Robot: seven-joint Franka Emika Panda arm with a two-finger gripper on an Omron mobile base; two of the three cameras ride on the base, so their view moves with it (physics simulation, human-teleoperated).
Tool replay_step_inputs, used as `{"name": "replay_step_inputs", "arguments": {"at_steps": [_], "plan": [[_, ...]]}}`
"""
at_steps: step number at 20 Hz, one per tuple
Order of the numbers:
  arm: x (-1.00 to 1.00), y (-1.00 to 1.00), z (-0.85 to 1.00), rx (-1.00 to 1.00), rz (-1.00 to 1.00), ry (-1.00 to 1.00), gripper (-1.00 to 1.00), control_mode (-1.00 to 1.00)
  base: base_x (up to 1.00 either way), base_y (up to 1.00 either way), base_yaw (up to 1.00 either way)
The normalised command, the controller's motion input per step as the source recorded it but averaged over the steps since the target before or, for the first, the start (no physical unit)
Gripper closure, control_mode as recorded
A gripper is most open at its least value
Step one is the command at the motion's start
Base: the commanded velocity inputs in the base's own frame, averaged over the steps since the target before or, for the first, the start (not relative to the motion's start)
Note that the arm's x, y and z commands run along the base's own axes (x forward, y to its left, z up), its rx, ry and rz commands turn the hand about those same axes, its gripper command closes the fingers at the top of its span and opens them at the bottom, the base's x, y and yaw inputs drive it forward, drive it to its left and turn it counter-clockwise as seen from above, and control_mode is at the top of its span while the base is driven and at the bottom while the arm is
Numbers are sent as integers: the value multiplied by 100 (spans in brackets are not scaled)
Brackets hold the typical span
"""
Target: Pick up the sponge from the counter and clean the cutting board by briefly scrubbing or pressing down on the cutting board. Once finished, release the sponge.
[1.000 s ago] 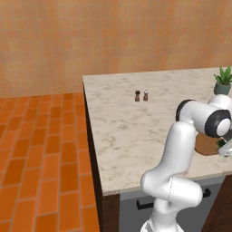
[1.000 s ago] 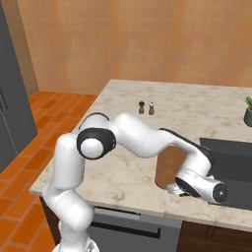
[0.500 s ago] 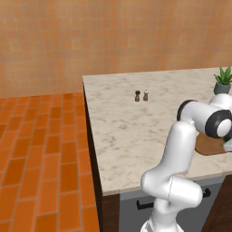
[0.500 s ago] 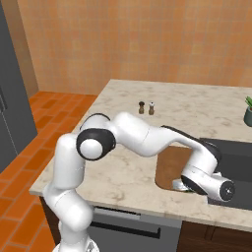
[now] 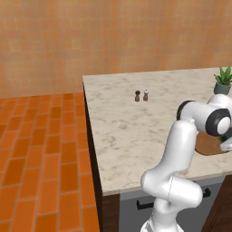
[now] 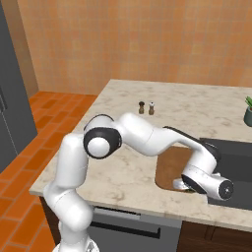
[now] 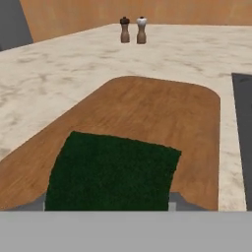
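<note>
In the hand view the sponge [image 7: 113, 172] shows its dark green face and lies flat on the near end of the reddish-brown cutting board [image 7: 147, 106]. My gripper [image 7: 108, 202] is shut on the sponge, with a grey fingertip at each of its sides. From the right base view the hand [image 6: 204, 181] hangs low over the front edge of the cutting board [image 6: 170, 165], on the marbled counter [image 6: 123, 167]. In the left base view the cutting board [image 5: 208, 144] peeks out behind the arm.
A dark sink [image 6: 234, 160] lies just right of the board. Two small shakers [image 6: 146, 107] stand farther back on the counter, also seen as shakers [image 7: 133, 29]. A potted plant [image 5: 223, 81] stands at the far right. The counter's front edge runs just below the board.
The hand has slid a little to the right along the board's front end with the sponge still held. Nothing else has moved.
</note>
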Motion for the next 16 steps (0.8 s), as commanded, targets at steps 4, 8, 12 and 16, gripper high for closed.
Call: {"name": "replay_step_inputs", "arguments": {"at_steps": [4, 8, 12, 16], "plan": [[34, 3, -5, 0, -6, -2, 100, -100, 0, 0, 0], [36, 0, -2, 1, -8, -1, 100, -100, 0, 0, 0], [22, 0, -36, 0, -7, 0, 100, -100, 0, 0, 0], [0, -7, -65, 3, -5, 0, 100, -100, 0, 0, 0]]}}
